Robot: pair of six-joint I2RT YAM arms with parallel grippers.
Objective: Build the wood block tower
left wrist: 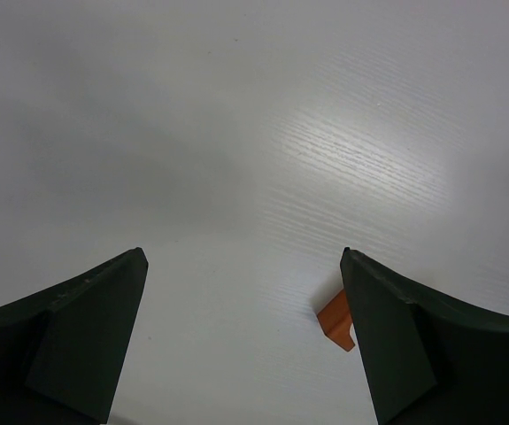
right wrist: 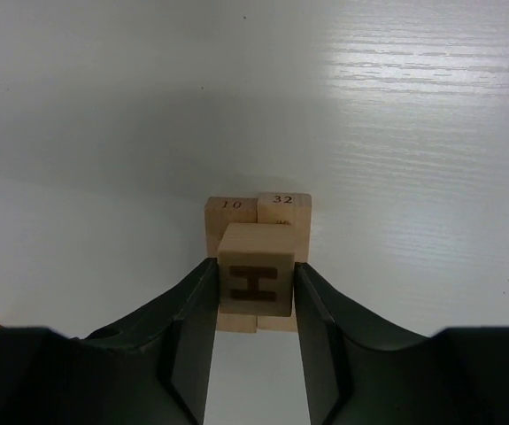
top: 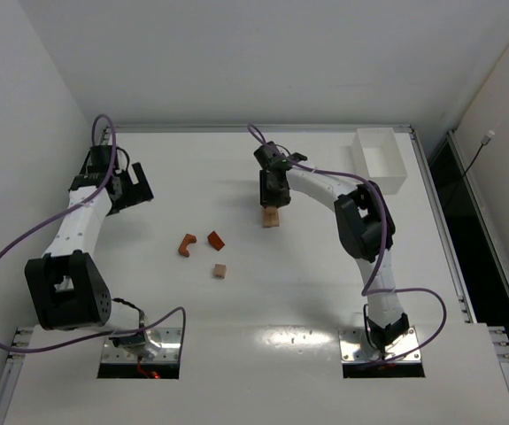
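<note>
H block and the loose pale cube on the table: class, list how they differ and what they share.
The H block is clamped in the right gripper; the loose pale cube lies untouched. The H block rests on two pale blocks; the cube lies on the table. Both are pale wood.

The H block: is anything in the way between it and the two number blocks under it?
Nothing visible. The right gripper holds the H block right over the two number blocks, no other piece between.
</note>
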